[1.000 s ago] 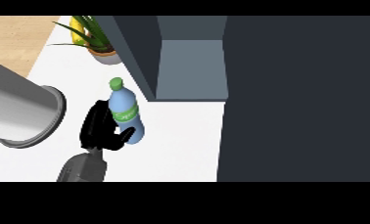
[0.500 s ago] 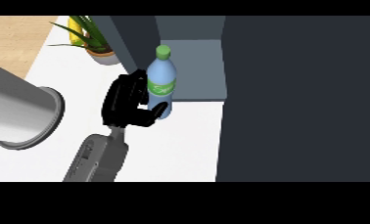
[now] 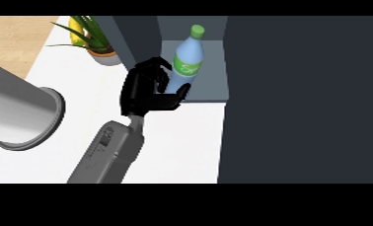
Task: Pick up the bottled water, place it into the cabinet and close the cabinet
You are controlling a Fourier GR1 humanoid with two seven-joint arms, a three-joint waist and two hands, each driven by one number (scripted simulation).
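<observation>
The bottled water (image 3: 188, 57), pale blue with a green cap and green label, stands nearly upright in the mouth of the open cabinet (image 3: 212, 72), over the front of its grey floor. My left hand (image 3: 149, 94) is shut on the bottle from its left, with the fingers round the far side and the thumb on the near side. The hand hides the bottle's base, so I cannot tell whether it rests on the cabinet floor. The grey forearm (image 3: 109, 151) comes in from the lower left. My right hand shows nowhere.
A wide dark panel (image 3: 299, 96), apparently the cabinet's open door, fills the right side. A potted plant (image 3: 94, 45) stands on the white counter (image 3: 182, 141) left of the cabinet. A large grey cylinder with a rim (image 3: 25, 111) occupies the left edge.
The left hand has carried the bottle up and to the right, from the counter in front of the cabinet into the cabinet's opening. The hold has stayed the same.
</observation>
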